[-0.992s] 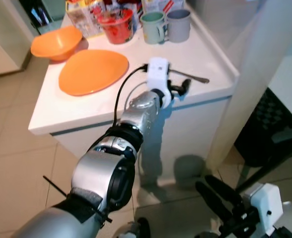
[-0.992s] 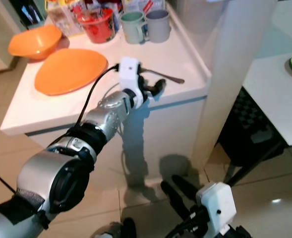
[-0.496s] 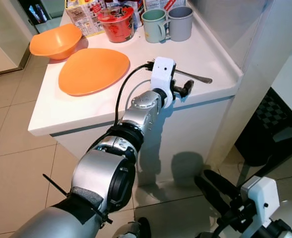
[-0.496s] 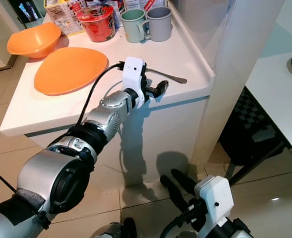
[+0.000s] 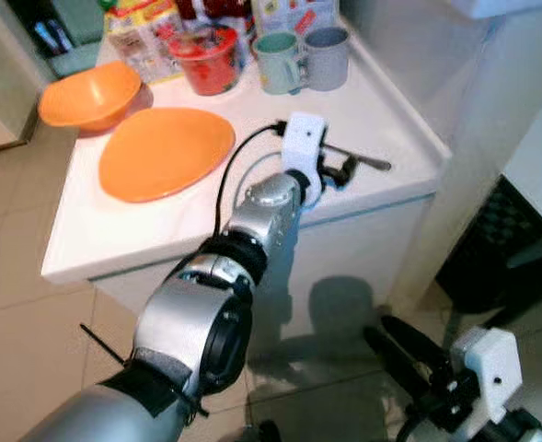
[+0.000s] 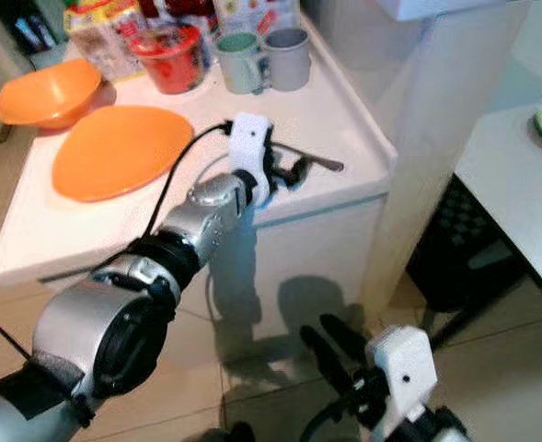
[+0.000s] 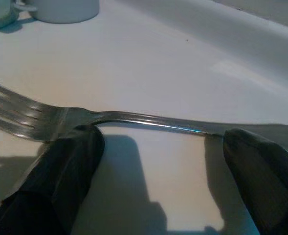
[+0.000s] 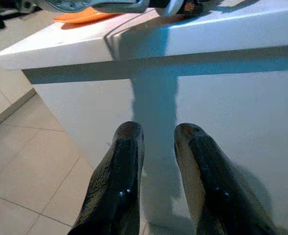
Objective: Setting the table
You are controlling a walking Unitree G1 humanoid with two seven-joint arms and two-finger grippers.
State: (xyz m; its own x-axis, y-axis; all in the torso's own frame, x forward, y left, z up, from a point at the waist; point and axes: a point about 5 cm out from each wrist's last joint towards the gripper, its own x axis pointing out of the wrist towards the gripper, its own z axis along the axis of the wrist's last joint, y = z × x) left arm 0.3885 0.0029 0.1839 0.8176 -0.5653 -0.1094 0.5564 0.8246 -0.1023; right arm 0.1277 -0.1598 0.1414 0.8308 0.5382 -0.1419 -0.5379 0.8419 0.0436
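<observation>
A white tabletop (image 5: 142, 226) carries an orange plate (image 5: 165, 152) as the landmark. An orange bowl (image 5: 88, 94) lies just beyond its far left side. Behind the plate stand a red cup (image 5: 208, 61), a green mug (image 5: 276, 63) and a grey mug (image 5: 326, 57). A fork (image 7: 109, 120) lies to the plate's right, near the tabletop's edge.

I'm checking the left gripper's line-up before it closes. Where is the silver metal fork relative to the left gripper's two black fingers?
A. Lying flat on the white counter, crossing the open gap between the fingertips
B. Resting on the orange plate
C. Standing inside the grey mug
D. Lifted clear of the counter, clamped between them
A: the silver metal fork lies flat on the white counter, spanning the open left gripper, one fingertip near each end.
</observation>
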